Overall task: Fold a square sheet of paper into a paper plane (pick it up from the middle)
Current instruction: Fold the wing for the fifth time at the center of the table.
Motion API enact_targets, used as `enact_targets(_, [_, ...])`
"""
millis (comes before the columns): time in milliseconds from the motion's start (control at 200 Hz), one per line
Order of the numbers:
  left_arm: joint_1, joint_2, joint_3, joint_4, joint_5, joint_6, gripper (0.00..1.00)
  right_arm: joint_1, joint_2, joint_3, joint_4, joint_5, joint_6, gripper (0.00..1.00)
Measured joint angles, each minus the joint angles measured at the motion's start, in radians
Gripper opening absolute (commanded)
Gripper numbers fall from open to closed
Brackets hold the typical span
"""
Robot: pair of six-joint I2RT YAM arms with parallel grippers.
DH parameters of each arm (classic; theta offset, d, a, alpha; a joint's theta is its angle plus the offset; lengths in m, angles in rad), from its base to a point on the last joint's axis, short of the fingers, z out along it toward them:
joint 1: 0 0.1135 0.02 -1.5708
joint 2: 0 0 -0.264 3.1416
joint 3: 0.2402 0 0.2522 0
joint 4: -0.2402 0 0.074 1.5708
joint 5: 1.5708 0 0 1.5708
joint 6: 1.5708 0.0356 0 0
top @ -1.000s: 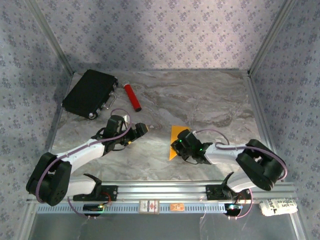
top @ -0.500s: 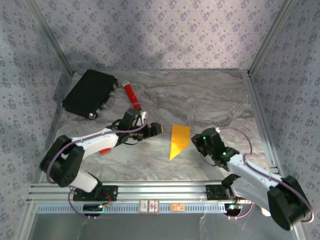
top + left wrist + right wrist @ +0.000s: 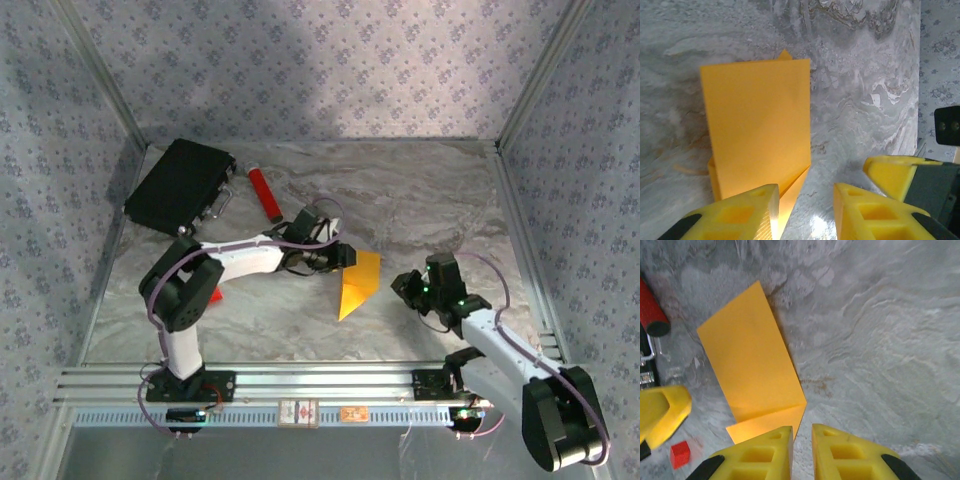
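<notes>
- The left fingers (image 3: 735,216) stand partly open above the table (image 3: 430,200). One finger overlaps the near edge of the square sheet of paper (image 3: 358,283), and the sheet's folded flap runs into the gap between them. Whether either finger presses on the paper cannot be told.
- The right fingers (image 3: 840,455) are drawn almost together, with only a thin slit between them and nothing in it. In the right wrist view a corner of the sheet lies just at the tip of one finger.
- The sheet, plain orange-yellow, lies flat near the middle of the table, a little toward 4 o'clock from centre in the overhead view. It is folded into a long shape, broad at its 12 o'clock end and tapering to a point toward 7 o'clock, with a narrow flap showing along one end.
- The left arm (image 3: 240,255) rises from its base, bends sharply at the elbow and reaches low across the table toward 3 o'clock, its fingers at the sheet's 10 o'clock corner.
- The right arm (image 3: 495,335) stretches from its base toward 10 o'clock, its fingers at the sheet's 3 o'clock side and pointing at it.
- A black case (image 3: 182,187) and a red cylinder (image 3: 264,193) sit near the table's 10 o'clock corner. A small red block (image 3: 680,454) lies to the left of the sheet in the right wrist view.
</notes>
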Motion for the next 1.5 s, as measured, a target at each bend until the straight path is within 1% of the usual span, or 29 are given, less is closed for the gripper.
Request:
enact_targets(60, [-0.003,0.025,0.028,-0.016,0.0,0.0,0.3,0.0,0.024,0.016,-0.002,-0.019,-0.019,0.19])
enact_targets(250, [-0.003,0.105,0.128,-0.111,-0.005,0.011,0.28,0.0,0.079,0.05,-0.002,-0.062,-0.062,0.2])
enact_targets(595, [-0.003,0.173,0.128,-0.147,-0.007,0.011,0.28,0.0,0.178,0.055,0.068,-0.162,-0.078,0.26])
enact_targets(725, [-0.002,0.171,0.095,-0.102,0.005,0.011,0.27,0.0,0.235,0.064,0.083,-0.187,-0.08,0.29])
enact_targets(909, [0.0,0.148,0.021,0.014,0.023,0.007,0.27,0.0,0.329,0.108,0.104,-0.218,-0.087,0.32])
enact_targets(1114, [0.007,0.13,-0.044,0.12,0.034,-0.009,0.27,0.013,0.408,0.149,0.102,-0.217,-0.103,0.34])
enact_targets(1359, [0.014,0.125,-0.067,0.156,0.045,-0.019,0.26,0.017,0.468,0.214,0.066,-0.194,-0.142,0.35])
enact_targets(1499, [0.015,0.125,-0.071,0.162,0.047,-0.024,0.26,0.017,0.473,0.224,0.042,-0.171,-0.156,0.36])
